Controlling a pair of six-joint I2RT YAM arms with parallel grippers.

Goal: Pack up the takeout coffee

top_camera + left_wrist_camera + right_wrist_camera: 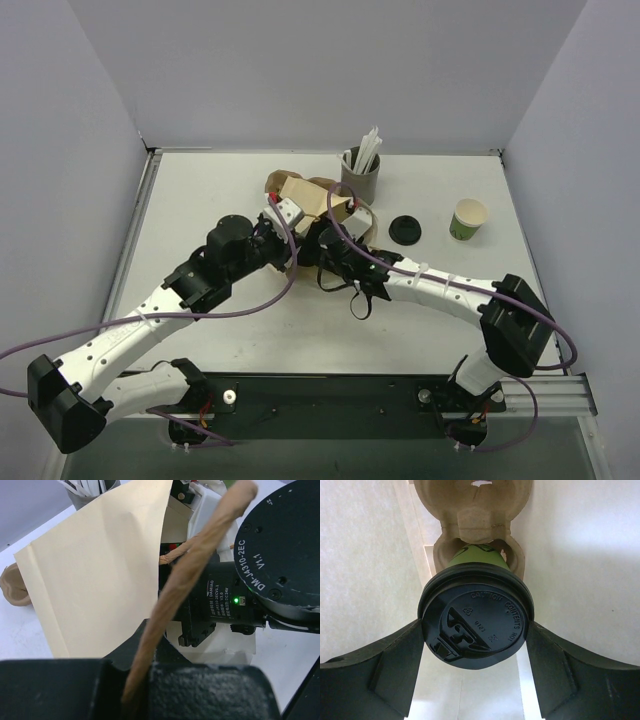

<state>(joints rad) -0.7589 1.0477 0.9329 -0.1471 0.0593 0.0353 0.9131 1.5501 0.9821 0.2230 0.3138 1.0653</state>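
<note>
One lidded green cup (pixel 475 625) sits inside the paper bag (pixel 95 580), its base entering the pulp carrier (pixel 470 510). Right gripper (pixel 476 632): jaws clamped on the lid rim. Left gripper (pixel 135 690): jaws together on the bag's twisted handle (pixel 195 565). Judge the cup light, thin-walled and crushable. You hold best at the stiff rim, gently.

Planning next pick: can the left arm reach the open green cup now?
Probably not: its fingers are shut on the bag handle, and the right arm lies between it and the cup.
</note>
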